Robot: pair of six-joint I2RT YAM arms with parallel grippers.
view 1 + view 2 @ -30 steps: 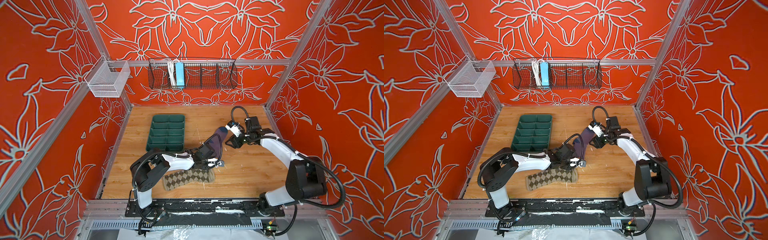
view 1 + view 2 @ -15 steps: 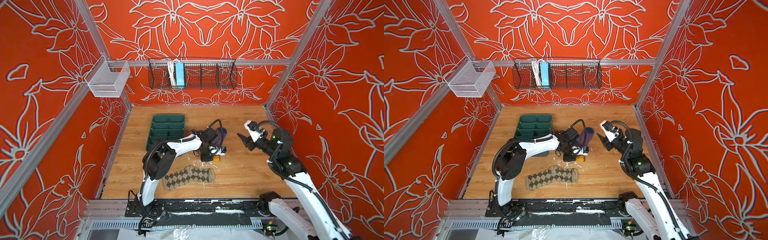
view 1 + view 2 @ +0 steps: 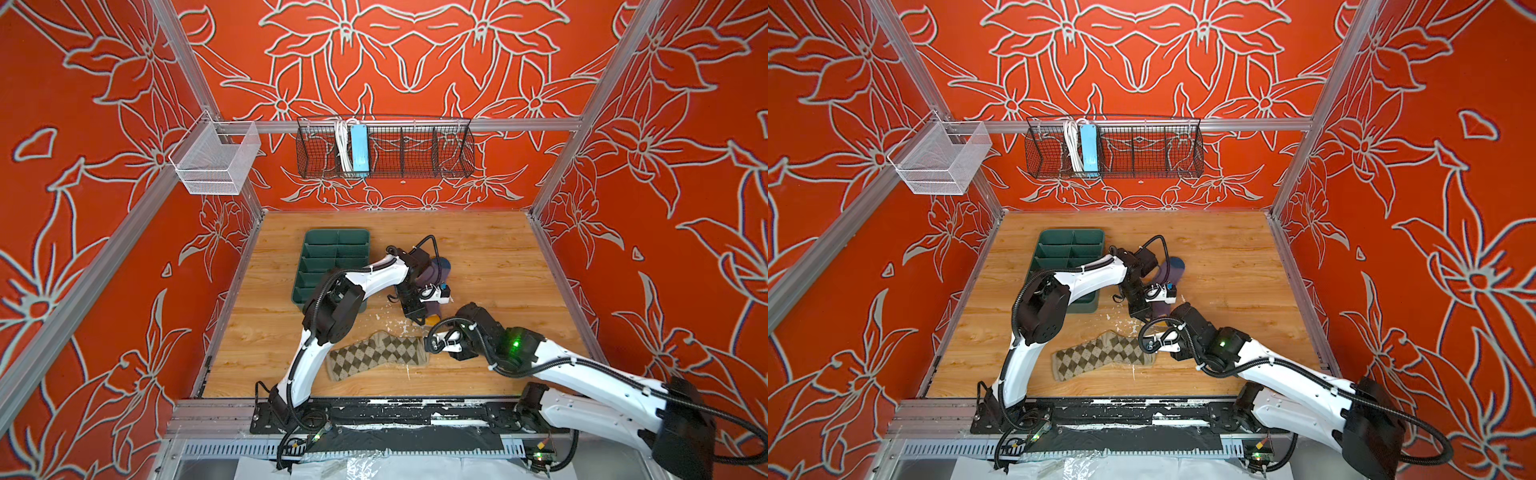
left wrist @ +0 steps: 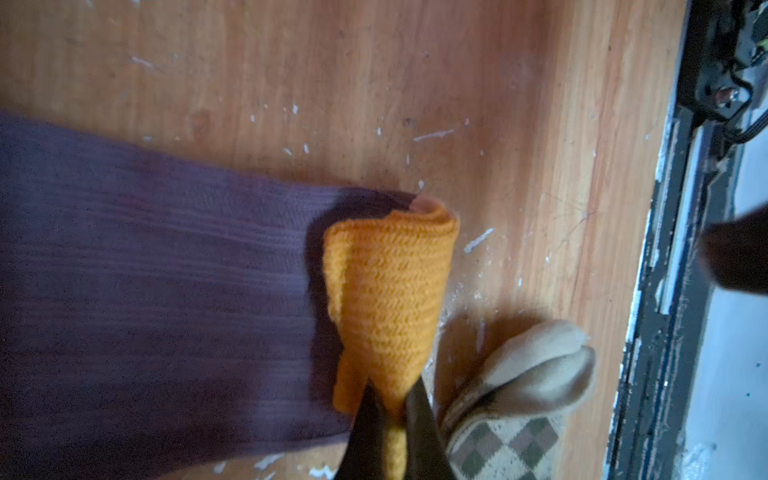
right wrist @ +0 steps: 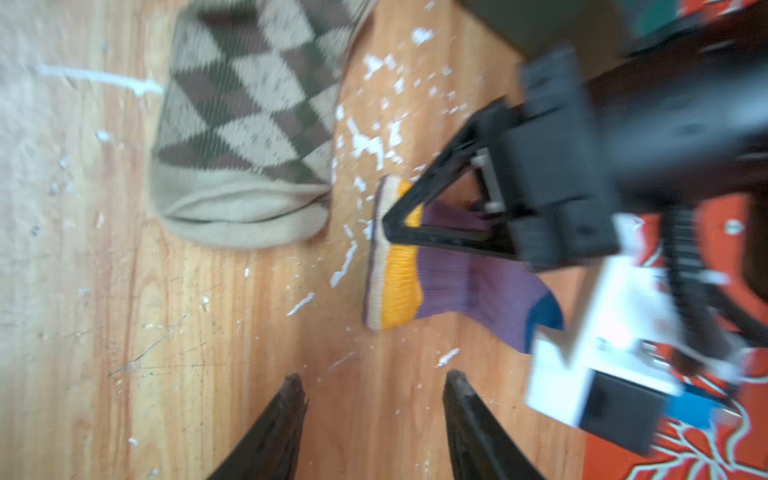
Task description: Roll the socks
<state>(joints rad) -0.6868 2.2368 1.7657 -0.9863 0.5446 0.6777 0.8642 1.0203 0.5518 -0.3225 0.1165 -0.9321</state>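
Table (image 3: pixel 490 257): wooden top with a scuffed middle. It is bare along the far edge and over most of the right half.
Tray (image 3: pixel 337 232): dark green and divided into compartments. It lies flat toward the far left corner with its long side parallel to the left edge. The left arm crosses over its near end in both top views (image 3: pixel 1073 232).
Argyle sock (image 3: pixel 374 353): flat on the wood close to the front edge, about midway between the left and right edges, lying lengthwise along the front edge. Its plain beige end faces the right edge.
Purple sock (image 4: pixel 145 291): mid-table, just right of the tray. It stretches from the centre toward the far edge with the navy toe (image 3: pixel 444 263) farthest away. Its near end lies close to the argyle sock's beige end, with a strip of wood between them.
Left gripper (image 4: pixel 392 395): clenched, with both fingers pinching one corner of the purple sock's cuff.
Right gripper (image 5: pixel 374 382): fingers spread and holding nothing, with only bare wood between them. It sits just beside the beige end of the argyle sock, on the side toward the right edge.
Cuff (image 4: pixel 390 291): mustard yellow, curled back in a loose fold toward the purple leg.
Flecks (image 5: pixel 370 145): white chips scattered on the wood between the two socks.
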